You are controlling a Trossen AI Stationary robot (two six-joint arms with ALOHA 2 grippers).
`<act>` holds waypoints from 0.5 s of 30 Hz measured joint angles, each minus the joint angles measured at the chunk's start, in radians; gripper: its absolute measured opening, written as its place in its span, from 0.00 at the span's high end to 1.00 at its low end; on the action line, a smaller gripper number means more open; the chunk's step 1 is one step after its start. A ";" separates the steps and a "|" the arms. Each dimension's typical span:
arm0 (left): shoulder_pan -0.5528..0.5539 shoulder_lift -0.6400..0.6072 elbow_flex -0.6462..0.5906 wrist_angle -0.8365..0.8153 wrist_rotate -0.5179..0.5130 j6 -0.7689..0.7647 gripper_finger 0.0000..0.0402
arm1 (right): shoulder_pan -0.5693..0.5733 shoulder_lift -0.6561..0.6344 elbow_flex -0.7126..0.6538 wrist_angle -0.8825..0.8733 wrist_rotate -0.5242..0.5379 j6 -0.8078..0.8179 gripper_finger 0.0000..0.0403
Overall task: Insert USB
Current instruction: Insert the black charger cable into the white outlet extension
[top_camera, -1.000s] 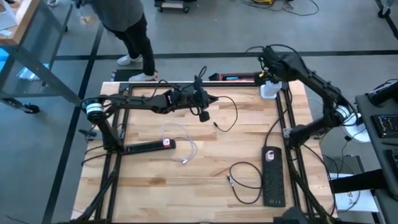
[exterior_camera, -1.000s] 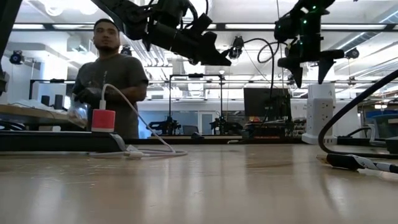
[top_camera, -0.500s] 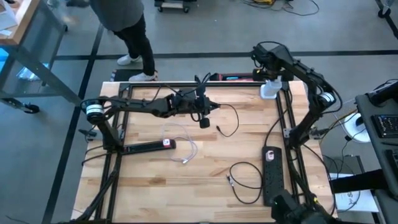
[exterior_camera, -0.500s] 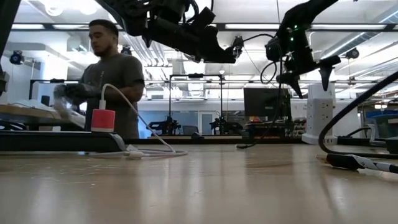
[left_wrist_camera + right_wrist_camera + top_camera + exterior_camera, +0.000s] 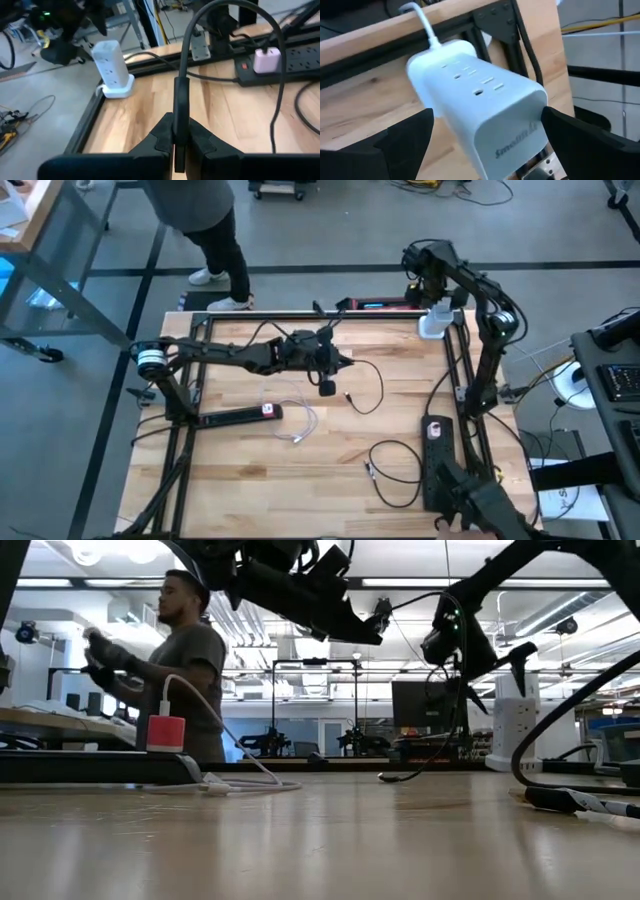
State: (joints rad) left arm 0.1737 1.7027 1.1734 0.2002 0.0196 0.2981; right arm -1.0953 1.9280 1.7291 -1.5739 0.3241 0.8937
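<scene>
White tower power strip (image 5: 480, 100), white base, white cord. Black USB cable (image 5: 181, 107), black plug. Left gripper (image 5: 179, 145) and right gripper (image 5: 485, 135): black fingers. Table (image 5: 300, 490): light wood planks, black frame. Black power strips (image 5: 240, 416) with red switch; pink charger (image 5: 267, 60); red charger (image 5: 165, 732), white cable (image 5: 300, 425).

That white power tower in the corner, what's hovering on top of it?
The right end effector hangs above the white power tower, fingers spread either side of its top in the right wrist view. Outlets show on its face. Its base is visible there.
</scene>
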 joint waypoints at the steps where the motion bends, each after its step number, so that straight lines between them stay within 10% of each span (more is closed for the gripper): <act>1: -0.003 0.000 -0.003 -0.001 0.000 0.000 0.99 | -0.007 0.009 0.001 -0.003 -0.002 -0.003 0.10; 15: -0.016 -0.002 -0.016 -0.008 -0.001 -0.010 0.99 | -0.022 -0.014 0.026 0.017 -0.078 -0.144 0.10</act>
State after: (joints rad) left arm 0.1577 1.7012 1.1575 0.1920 0.0185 0.2878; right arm -1.1174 1.9142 1.7555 -1.5572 0.2458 0.7494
